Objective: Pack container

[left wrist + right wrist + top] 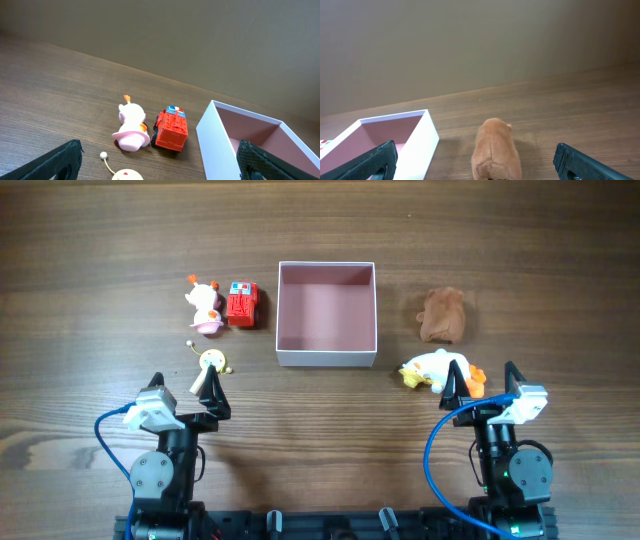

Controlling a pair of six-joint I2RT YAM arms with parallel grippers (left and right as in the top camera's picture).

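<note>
Counter (90, 250): dark brown wood, streaked grain, matte.
Container (326, 358): stood mid-counter between the two toy groups; square, open-topped, thin white walls, flat dusty-pink inside.
Left tool (184, 388): released, black fingers spread wide, gripping nothing.
Right tool (481, 385): released, fingers spread wide, gripping nothing.
Red toy truck (242, 304): boxy hard plastic, just left of the container.
White figurine (205, 305): glossy, rounded, pink base, orange tuft; just beside the truck.
Cream disc toy (211, 361): small, round, near the left tool.
Brown plush (442, 315): fuzzy, lumpy, right of the container.
White-and-yellow toy (430, 369): orange parts, partly hidden by a right-tool finger.
</note>
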